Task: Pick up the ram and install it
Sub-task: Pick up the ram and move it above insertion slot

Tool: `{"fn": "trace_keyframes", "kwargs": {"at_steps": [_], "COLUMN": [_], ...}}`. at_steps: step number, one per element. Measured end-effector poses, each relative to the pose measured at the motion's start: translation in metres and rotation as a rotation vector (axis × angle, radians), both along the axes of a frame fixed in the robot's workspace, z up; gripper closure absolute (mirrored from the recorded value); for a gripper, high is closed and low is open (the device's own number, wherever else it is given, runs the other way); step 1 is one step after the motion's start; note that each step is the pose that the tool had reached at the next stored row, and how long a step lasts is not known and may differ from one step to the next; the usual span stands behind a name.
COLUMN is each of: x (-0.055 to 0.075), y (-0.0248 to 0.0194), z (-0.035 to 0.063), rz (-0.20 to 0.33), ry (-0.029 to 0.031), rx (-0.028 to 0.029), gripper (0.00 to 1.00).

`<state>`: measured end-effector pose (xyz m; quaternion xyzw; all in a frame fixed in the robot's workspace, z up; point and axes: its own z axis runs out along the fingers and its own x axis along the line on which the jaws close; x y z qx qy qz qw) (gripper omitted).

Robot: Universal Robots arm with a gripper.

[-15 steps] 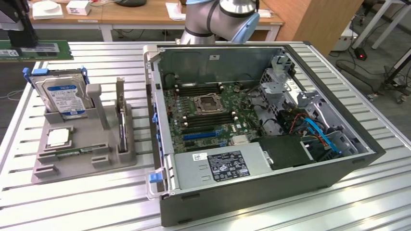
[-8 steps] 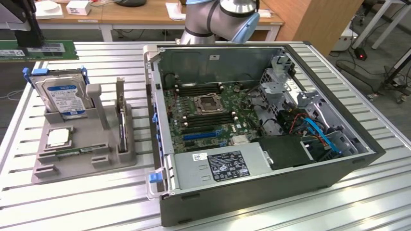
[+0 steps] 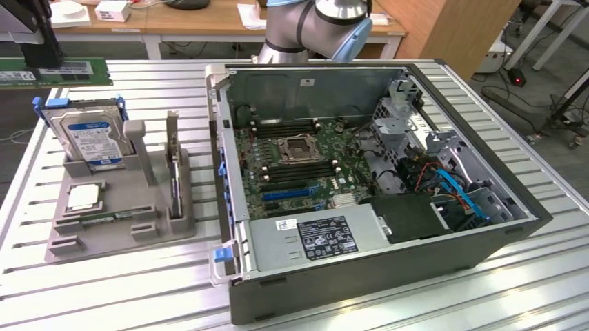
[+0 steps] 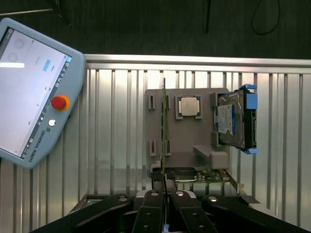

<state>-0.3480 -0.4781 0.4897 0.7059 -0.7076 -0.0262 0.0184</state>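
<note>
Here, the gripper (image 4: 165, 194) holds the ram (image 3: 65, 72), its jaws drawn narrow onto the board's flat faces. The ram hangs level in the air at the exterior view's upper left. It is a green stick with a white label, near the corner of the slatted table (image 3: 387, 303) and beyond the hard drive (image 3: 92, 138). In the wrist view the ram shows edge-on, as a thin line running out from between the fingers (image 4: 154, 204).

On the table sits a grey holder (image 3: 110, 238). It carries the upright hard drive, a square silver chip (image 3: 83, 196) and a second green stick (image 3: 106, 219) lying in a front slot. To the exterior view's right, well apart from the ram, an open case (image 3: 322, 283) lies on its side with its motherboard (image 3: 276, 172) exposed. A teach pendant (image 4: 34, 97) rests on the table.
</note>
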Motion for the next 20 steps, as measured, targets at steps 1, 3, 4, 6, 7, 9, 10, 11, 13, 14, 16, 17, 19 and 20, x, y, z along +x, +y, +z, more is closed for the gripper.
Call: {"fn": "trace_keyframes", "kwargs": {"at_steps": [1,3,4,6,7,9,10,11,13,14,16,17,19,20], "x": [0.0,0.002,0.002,0.005,0.007,0.01,0.012,0.014,0.017,0.018,0.021,0.022,0.024,0.026], "y": [0.0,-0.0001,0.0,0.0,0.0,-0.0001,0.0,0.0,0.0,0.0,0.0,0.0,0.0,0.0], "z": [-0.0001,0.0001,0.0,0.0001,0.0,0.0001,0.0,0.0001,0.0001,0.0001,0.0,0.0,0.0,0.0], "rz": [0.0,0.0,0.0,0.0,0.0,0.0,0.0,0.0,0.0,0.0,0.0,0.0,0.0,0.0], "ry": [-0.0002,0.0001,0.0001,0.0002,0.0002,0.0005,0.0007,0.0009,0.0013,0.0014,0.0015,0.0016,0.0018,0.0018], "rx": [0.0001,-0.0001,-0.0001,0.0002,0.0006,0.0006,0.0007,0.0007,0.0008,0.0008,0.0008,0.0008,0.0008,0.0009], "gripper": [0.89,0.89,0.89,0.89,0.89,0.89,0.89,0.89,0.89,0.89,0.89,0.89,0.89,0.89]}}
